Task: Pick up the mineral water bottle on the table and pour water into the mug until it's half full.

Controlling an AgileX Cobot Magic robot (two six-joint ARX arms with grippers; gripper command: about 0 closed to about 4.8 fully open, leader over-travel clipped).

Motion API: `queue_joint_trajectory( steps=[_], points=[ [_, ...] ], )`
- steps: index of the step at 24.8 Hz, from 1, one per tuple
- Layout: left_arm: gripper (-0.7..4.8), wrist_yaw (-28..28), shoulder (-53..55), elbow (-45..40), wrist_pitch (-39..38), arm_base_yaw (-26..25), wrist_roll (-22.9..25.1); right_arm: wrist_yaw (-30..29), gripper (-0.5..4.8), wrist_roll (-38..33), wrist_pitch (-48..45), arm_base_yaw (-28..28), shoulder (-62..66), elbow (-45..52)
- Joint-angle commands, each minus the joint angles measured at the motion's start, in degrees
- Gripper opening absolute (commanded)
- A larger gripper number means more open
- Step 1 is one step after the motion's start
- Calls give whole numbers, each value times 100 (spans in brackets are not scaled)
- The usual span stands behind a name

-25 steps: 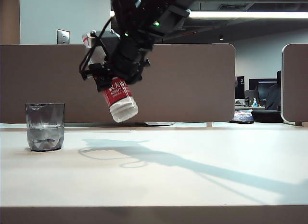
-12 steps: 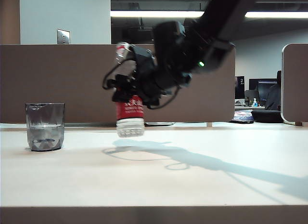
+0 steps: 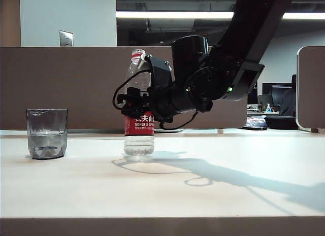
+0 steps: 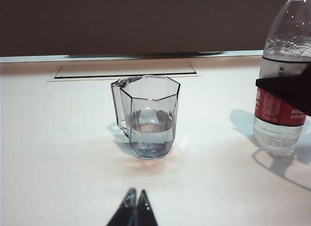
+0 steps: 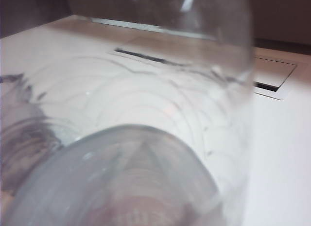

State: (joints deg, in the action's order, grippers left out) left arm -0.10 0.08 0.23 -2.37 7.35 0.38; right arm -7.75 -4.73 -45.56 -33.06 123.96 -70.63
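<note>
Mineral water bottle (image 3: 138, 125) stands upright, midsection hidden by right gripper (image 3: 136, 101) clamping it; left gripper (image 4: 134, 206) jaws closed, before faceted mug (image 4: 148, 116).

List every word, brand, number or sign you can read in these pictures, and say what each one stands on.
"NONGFU SPRING": on the red label of the mineral water bottle, which the right gripper holds upright on the table.
Large white Chinese characters above it: partly hidden by the gripper, "夫山" readable.
Small print below the brand: too small to read.
The mug, near the shut left gripper: no text.
</note>
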Motion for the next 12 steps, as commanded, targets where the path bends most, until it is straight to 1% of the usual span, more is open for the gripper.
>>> queue_joint_trajectory(
  steps=[1,5,8,10,11,12],
  points=[
    [-5,15,0,17,72,4,2,-11,281,-20,-127,-20,-66,17],
    [-5,15,0,17,72,4,2,-11,290,2,-107,-24,-66,87],
    [-5,15,0,17,72,4,2,-15,349,4,-142,-24,-68,166],
    [-5,15,0,17,72,4,2,-15,370,4,-144,-24,-72,232],
    [-5,15,0,17,72,4,2,-31,370,4,-142,-24,-72,262],
    [-5,15,0,17,72,4,2,-122,393,2,-142,-24,-77,334]
  ],
)
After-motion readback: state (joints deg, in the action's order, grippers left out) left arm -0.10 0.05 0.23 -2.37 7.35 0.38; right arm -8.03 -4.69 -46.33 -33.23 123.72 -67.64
